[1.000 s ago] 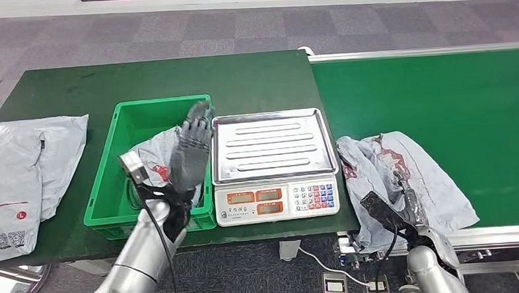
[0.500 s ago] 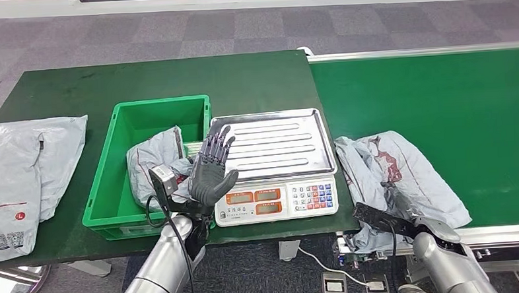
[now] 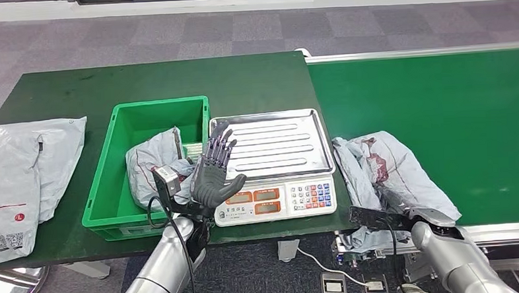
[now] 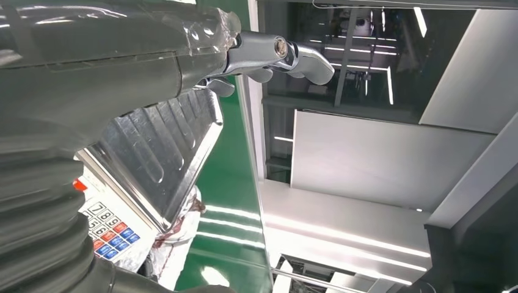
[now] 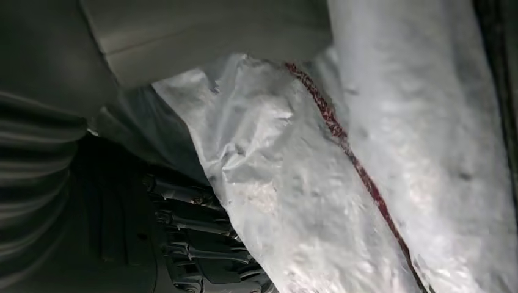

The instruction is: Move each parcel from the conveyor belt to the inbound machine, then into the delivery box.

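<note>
Over on the far left of the dark green table (image 3: 254,81), a pile of grey mailer bags (image 3: 23,173) lies flat, one corner just short of the near edge. Next along sits the green delivery box (image 3: 109,176), and inside it a crumpled grey parcel (image 3: 153,165) leans against the wall nearest the scale. Right in front of that wall the left hand (image 3: 215,171) is raised, palm facing away and fingers spread wide apart, holding nothing; it hangs above the box's near corner and the scale's front edge. Beside the box stands the inbound machine (image 3: 274,164), a weighing scale with a bare steel tray, orange displays and a coloured keypad. From the left wrist camera that ribbed tray (image 4: 165,152) gleams just past the thumb. Further right runs the bright green conveyor belt (image 3: 440,105), and on its near edge lies a second parcel (image 3: 393,173), grey with red markings, rumpled. At the far right the right hand (image 3: 395,213) sits low against that parcel's near side; its dark fingers (image 5: 189,235) lie under the plastic, but I cannot tell whether they grip it.
</note>
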{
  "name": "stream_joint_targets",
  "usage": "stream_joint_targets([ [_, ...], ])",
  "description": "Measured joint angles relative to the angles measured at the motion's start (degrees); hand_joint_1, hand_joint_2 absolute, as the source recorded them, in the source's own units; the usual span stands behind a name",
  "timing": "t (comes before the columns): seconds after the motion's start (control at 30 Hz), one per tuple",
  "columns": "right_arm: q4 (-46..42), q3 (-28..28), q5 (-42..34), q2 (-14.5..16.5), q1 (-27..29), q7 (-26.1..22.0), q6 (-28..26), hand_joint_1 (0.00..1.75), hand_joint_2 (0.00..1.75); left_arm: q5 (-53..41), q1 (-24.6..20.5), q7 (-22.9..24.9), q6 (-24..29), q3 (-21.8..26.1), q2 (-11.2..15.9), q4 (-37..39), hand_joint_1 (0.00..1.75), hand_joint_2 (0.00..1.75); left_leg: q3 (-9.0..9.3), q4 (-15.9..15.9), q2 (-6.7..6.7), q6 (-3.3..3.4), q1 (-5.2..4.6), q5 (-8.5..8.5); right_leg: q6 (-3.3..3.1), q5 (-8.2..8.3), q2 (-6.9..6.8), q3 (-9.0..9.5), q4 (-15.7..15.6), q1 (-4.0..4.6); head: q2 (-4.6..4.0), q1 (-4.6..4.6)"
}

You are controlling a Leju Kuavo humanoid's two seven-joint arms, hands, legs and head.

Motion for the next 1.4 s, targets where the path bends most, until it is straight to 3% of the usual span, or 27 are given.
stream_joint_targets([
  [0.27,2.38,3.14,-1.66,0.06,-2.67,-2.82,-4.01,1.75,1.75,0.34,-0.04,0.00,0.49,0.00,0.06,0.14,0.00,1.75,0.15,-0.01,0.19,-0.02,0.03,-0.04,-0.01,0.01,0.17,0.09,0.01,0.04,0.00,-0.01],
  [0.53,1.28,3.28,-5.72,1.92,-1.36,-3.15,-19.63,1.75,1.75,0.50,0.10,0.00,0.51,0.00,0.14,0.11,0.00,1.75,-0.01,-0.01,0.16,-0.05,0.05,-0.02,-0.04,0.03,0.15,-0.05,0.08,0.06,0.00,-0.01],
  [0.67,-1.31,2.92,-7.74,2.59,0.03,-3.72,-24.69,1.75,1.75,0.51,0.15,0.00,0.51,0.00,0.15,0.10,0.00,1.75,-0.16,-0.01,0.14,-0.06,0.05,-0.02,-0.04,0.02,0.14,-0.20,0.10,0.06,0.00,-0.01],
  [1.4,-4.11,2.67,-8.27,3.02,1.28,-3.82,-25.36,1.75,1.75,0.54,0.21,-0.02,0.51,0.00,0.19,0.09,0.00,1.75,-0.37,-0.03,0.13,-0.07,0.05,-0.03,-0.06,0.01,0.14,-0.43,0.11,0.05,0.00,-0.01],
])
